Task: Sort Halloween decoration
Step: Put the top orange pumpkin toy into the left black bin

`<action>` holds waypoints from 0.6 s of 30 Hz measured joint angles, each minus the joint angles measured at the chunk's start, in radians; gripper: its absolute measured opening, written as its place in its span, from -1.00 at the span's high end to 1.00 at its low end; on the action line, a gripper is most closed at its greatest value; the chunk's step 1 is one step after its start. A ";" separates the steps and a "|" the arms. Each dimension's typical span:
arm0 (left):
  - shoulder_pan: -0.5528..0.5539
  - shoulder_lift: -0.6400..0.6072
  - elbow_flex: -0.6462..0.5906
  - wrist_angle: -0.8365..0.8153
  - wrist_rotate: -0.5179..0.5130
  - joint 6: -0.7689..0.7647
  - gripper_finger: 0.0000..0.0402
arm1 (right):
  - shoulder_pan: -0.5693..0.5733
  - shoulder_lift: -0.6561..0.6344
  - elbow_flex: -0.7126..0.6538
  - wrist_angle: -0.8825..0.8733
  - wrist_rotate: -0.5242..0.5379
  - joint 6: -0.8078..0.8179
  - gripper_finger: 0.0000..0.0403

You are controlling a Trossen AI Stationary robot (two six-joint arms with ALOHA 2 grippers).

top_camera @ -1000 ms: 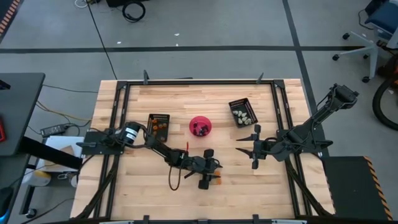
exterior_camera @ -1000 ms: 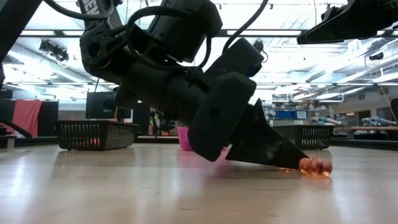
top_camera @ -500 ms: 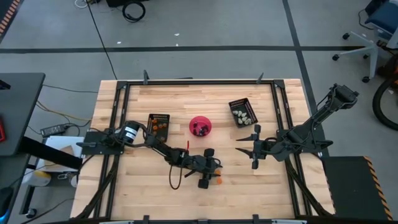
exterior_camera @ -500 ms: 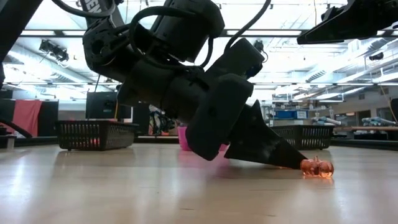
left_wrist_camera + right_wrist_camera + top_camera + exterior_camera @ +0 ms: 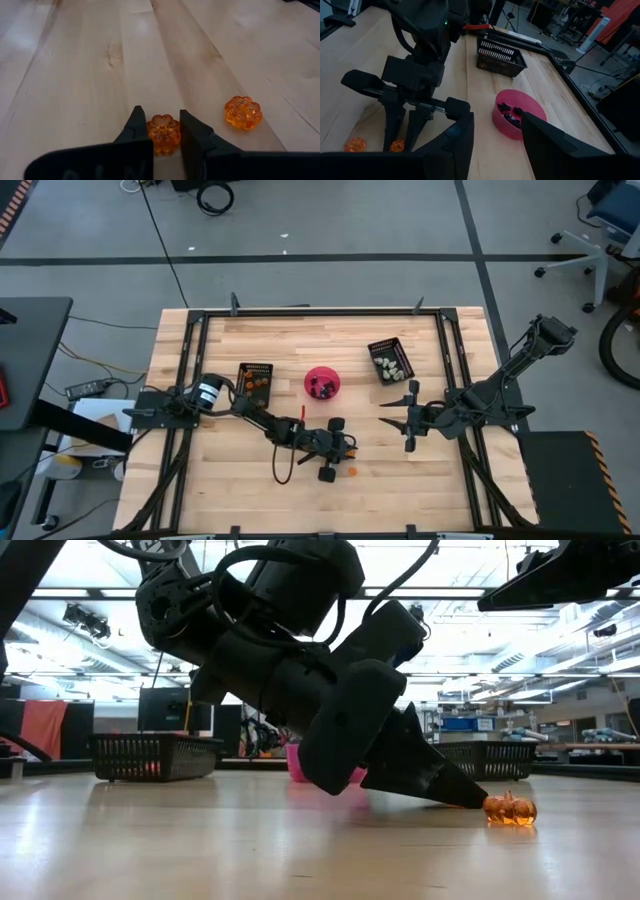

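Where fingers pinch it, one orange pumpkin trinket (image 5: 163, 133) inside left tool (image 5: 161, 131); another orange trinket (image 5: 243, 112) just beside, untouched.

Left gripper (image 5: 163, 131) low, fingers pinched — right gripper (image 5: 497, 132) parted.

no readable text, labels or numbers anywhere; faint marks on the left wrist housing are too blurred.

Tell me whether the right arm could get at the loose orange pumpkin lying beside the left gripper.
Probably not cleanly. The loose orange pumpkin lies bare on the table, but the left gripper, closed around another pumpkin, crowds it. The right gripper hangs open farther off.
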State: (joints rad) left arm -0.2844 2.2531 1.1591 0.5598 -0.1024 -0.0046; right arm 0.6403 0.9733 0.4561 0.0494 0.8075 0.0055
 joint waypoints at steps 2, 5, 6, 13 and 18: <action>0.000 -0.005 -0.001 0.000 0.000 0.009 0.82 | 0.001 0.000 0.000 0.000 0.000 0.000 0.17; -0.003 -0.012 -0.002 0.005 0.000 0.031 0.82 | 0.001 0.000 0.000 0.000 0.000 0.000 0.17; -0.005 -0.014 -0.003 0.005 0.001 0.039 0.82 | 0.001 0.000 0.000 0.000 0.000 0.000 0.17; -0.024 -0.070 -0.006 -0.106 -0.073 0.103 0.82 | 0.001 0.000 0.000 -0.002 0.000 0.000 0.17; -0.036 -0.124 -0.007 -0.247 -0.114 0.101 0.82 | 0.001 0.000 0.000 -0.003 0.000 0.003 0.17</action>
State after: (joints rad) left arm -0.3203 2.1288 1.1519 0.3129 -0.2168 0.0967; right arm 0.6411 0.9733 0.4561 0.0460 0.8074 0.0088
